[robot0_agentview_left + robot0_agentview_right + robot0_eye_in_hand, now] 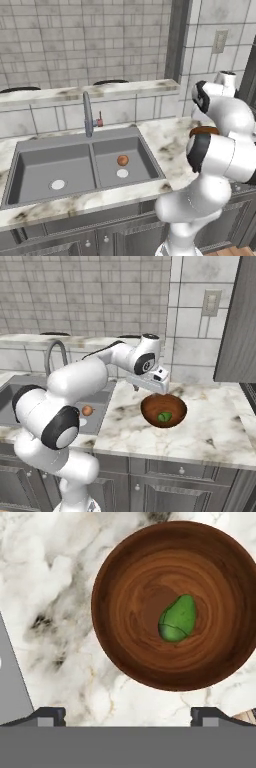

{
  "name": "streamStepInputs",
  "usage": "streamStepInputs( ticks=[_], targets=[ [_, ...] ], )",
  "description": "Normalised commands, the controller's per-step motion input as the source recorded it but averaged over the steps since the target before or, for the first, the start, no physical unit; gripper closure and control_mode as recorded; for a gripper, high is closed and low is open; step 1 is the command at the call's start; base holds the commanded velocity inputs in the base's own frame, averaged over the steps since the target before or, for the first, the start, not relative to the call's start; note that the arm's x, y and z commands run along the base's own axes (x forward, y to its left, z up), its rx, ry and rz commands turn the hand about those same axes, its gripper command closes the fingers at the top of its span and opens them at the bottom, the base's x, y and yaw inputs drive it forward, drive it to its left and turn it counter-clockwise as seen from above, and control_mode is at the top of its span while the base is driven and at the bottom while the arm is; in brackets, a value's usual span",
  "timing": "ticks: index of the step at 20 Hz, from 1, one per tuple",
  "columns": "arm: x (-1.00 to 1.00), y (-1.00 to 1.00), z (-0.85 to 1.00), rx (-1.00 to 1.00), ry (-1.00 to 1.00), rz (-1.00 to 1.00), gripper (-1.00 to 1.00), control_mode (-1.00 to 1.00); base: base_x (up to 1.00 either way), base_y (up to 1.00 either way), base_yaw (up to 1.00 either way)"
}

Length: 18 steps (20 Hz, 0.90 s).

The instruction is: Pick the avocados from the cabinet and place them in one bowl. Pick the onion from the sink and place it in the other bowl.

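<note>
A bright green avocado (pixel 177 619) lies inside the reddish-brown bowl (pixel 115 572) on the marble counter. My gripper (pixel 128 714) hangs open just above the bowl's near side, with nothing between its fingers. From the right base view the gripper (pixel 149 389) sits over the bowl (pixel 150 411), where the avocado (pixel 164 417) shows. The orange-brown onion (pixel 122 160) rests in the right basin of the grey sink (pixel 35 165), near its drain. A dark grey cabinet (pixel 240 321) side hangs at the right. The other bowl is out of view.
A curved grey faucet (pixel 87 112) with a red lever stands behind the sink. A raised marble ledge (pixel 75 92) runs along the tiled wall. Open counter (pixel 215 431) lies to the right of the bowl. A wall outlet (pixel 211 302) sits above it.
</note>
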Motion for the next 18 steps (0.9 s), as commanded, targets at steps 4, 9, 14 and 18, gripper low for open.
streamStepInputs(
  ticks=[4,9,14,18],
  targets=[
    [-0.57,0.37,0.47,0.03,0.09,0.01,-1.0,-1.0,0.0,0.0,0.0],
    [-0.81,0.39,0.45,0.02,0.11,0.01,-1.0,-1.0,0.0,0.0,0.0],
    [-0.89,0.53,0.29,0.0,0.04,0.07,-1.0,-1.0,0.0,0.0,0.0],
    [-0.97,0.53,0.18,0.0,0.0,0.07,-1.0,-1.0,0.0,0.0,0.0]
  ],
)
